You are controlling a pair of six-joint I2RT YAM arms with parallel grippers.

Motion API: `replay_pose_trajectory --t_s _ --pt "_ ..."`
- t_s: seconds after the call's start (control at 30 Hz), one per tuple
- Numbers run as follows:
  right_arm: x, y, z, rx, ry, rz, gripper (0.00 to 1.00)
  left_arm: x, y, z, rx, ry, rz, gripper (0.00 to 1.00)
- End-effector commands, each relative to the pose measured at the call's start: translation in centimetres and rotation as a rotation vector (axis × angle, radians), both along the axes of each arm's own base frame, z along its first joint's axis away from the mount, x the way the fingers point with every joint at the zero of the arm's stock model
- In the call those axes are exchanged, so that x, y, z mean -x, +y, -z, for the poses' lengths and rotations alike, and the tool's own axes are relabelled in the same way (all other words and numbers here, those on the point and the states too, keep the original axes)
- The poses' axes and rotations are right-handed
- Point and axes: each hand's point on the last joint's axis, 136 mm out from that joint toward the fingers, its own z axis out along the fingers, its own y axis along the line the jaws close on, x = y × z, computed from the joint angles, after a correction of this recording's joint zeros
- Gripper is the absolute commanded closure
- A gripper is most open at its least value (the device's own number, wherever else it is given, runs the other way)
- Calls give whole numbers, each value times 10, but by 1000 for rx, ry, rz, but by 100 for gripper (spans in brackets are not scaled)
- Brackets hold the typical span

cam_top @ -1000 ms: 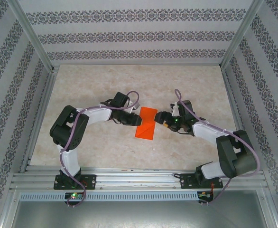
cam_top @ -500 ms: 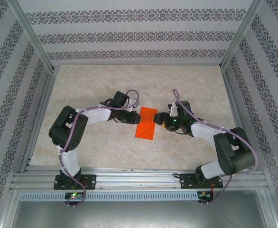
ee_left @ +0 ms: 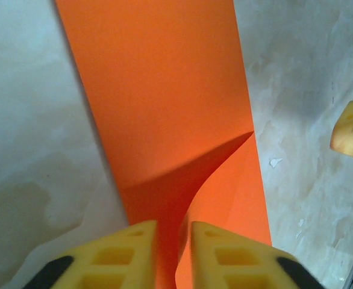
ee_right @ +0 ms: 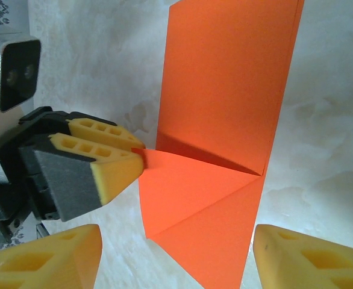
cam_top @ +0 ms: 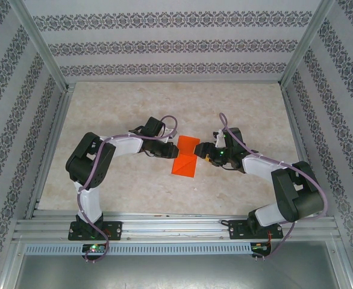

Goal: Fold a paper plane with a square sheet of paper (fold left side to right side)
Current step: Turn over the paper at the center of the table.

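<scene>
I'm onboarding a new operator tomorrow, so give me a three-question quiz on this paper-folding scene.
1. True or false: the right gripper has its jaws shut on the thin bright orange sheet of paper.
2. Which gripper pinches the sheet's raised flap? A) left gripper B) right gripper C) neither
3. Fill in: in the top view, the sheet lies ____ the two grippers.

Key: 1 false, its jaws stand wide apart; 2 A; 3 between.

We see a pale marbled worktop [cam_top: 176,102] beneath the jaws, walls [cam_top: 176,45] of striped patterned wallpaper beyond and on either side of them, aluminium frame rails [cam_top: 176,229] behind.
</scene>
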Motion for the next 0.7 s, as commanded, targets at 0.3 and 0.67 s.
replay_pose_trajectory --t_s 0.3,0.67 --pt "-3 22 -3 -42 -22 -48 35 -4 -4 -37 102 -98 -25 100" --pt "-11 52 -1 -82 -30 -83 42 -4 5 -49 121 -158 -88 100"
